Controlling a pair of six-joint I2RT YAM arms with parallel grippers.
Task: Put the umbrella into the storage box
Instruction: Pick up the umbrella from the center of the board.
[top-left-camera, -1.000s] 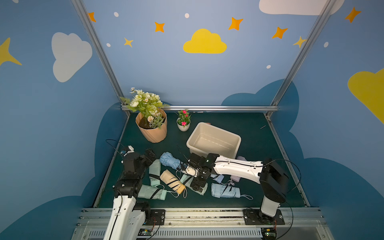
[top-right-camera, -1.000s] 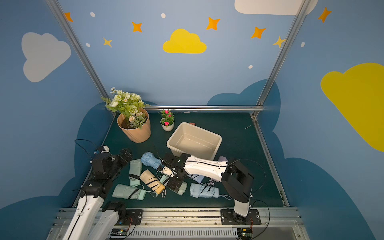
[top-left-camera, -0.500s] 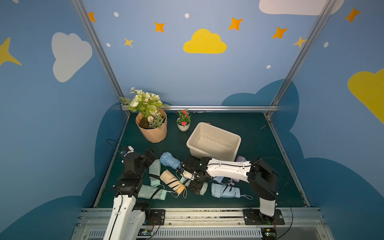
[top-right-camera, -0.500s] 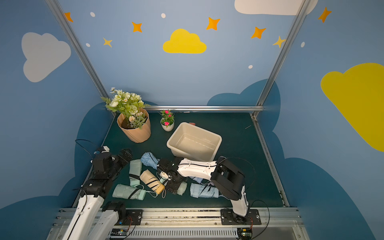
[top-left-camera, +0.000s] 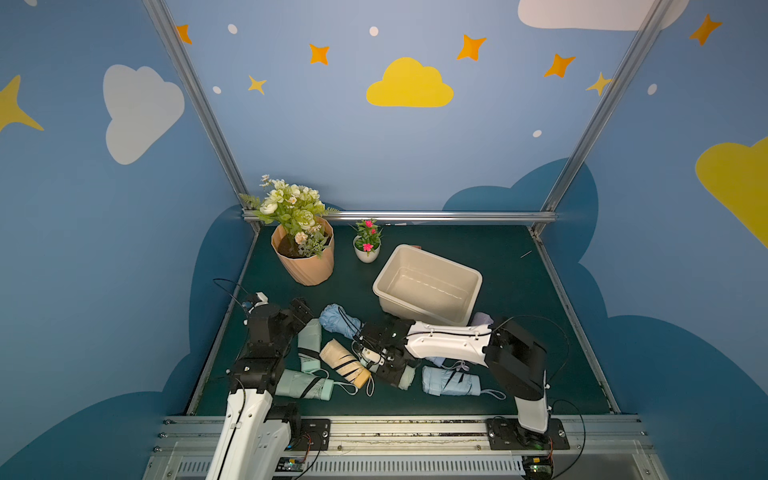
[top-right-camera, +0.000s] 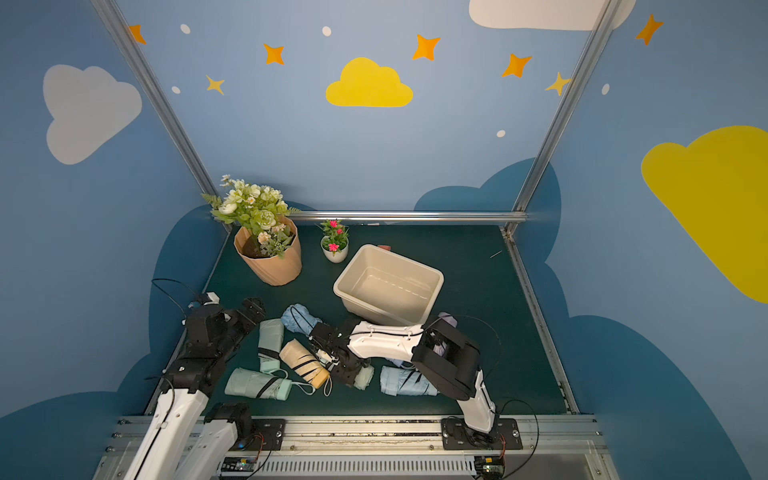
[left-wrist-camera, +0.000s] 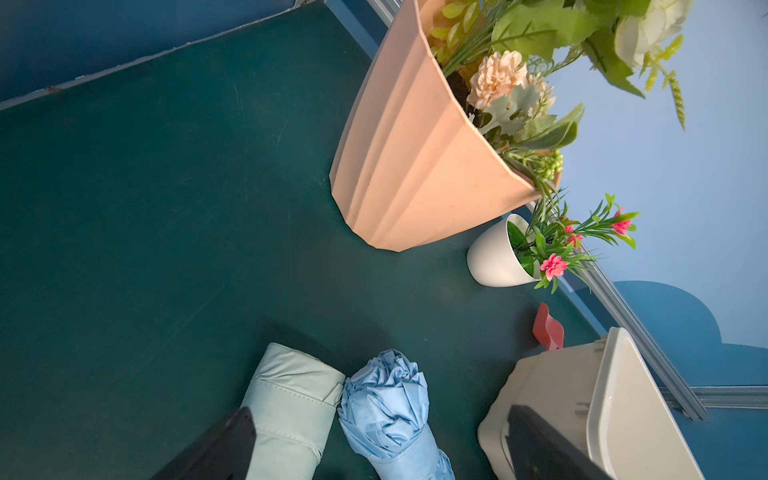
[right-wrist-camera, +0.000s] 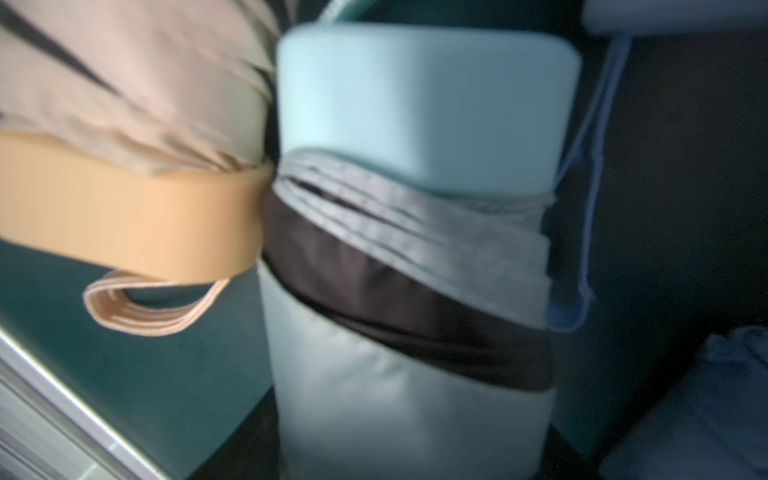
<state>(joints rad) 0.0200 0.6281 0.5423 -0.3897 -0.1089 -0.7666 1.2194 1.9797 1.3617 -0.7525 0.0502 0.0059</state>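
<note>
Mint fabric umbrella (right-wrist-camera: 415, 395) lies between jaws of right gripper (top-left-camera: 390, 370), long axis crossing closing line. Pads at both flanks; firm clench cannot tell. Empty storage box (top-left-camera: 428, 286) near, beyond back of this gripper. Left gripper (top-left-camera: 301, 312) open, farther from umbrella.

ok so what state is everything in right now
storage box: upright, empty
left tool: open, holding nothing
right tool: down at the palest mint umbrella, grip unclear
palest mint umbrella: folded, lying on the mat, outside the box
beige umbrella: folded, strapped, on the mat
crumpled blue umbrella: loosely folded, on the mat
light blue umbrella: folded, strapped, on the mat
</note>
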